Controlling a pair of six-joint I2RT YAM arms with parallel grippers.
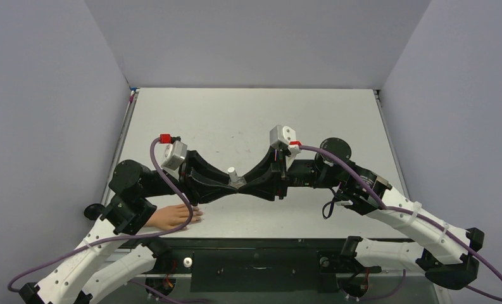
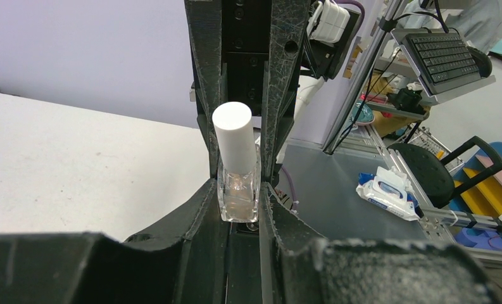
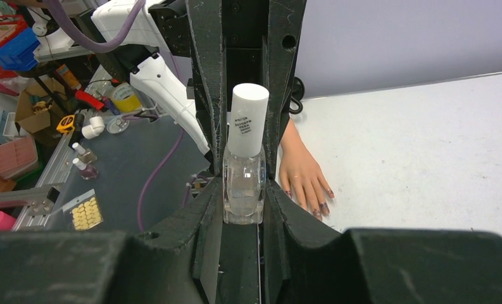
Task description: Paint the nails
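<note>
Nails (image 3: 318,206) on hand (image 3: 302,174), flat on table (image 3: 425,139) at lower left of top view. Left gripper (image 2: 238,212) and right gripper (image 3: 243,206) are both pinched narrow on bottle (image 1: 233,178), mid-frame. Right wrist view shows the nails, left wrist view doesn't.

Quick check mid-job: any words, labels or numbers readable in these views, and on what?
Small black print on the white cap of the bottle: too small to read.
Keyboard key legends: too small to read.
Wipes pack label: blurred.
Nothing else carries readable text.
</note>
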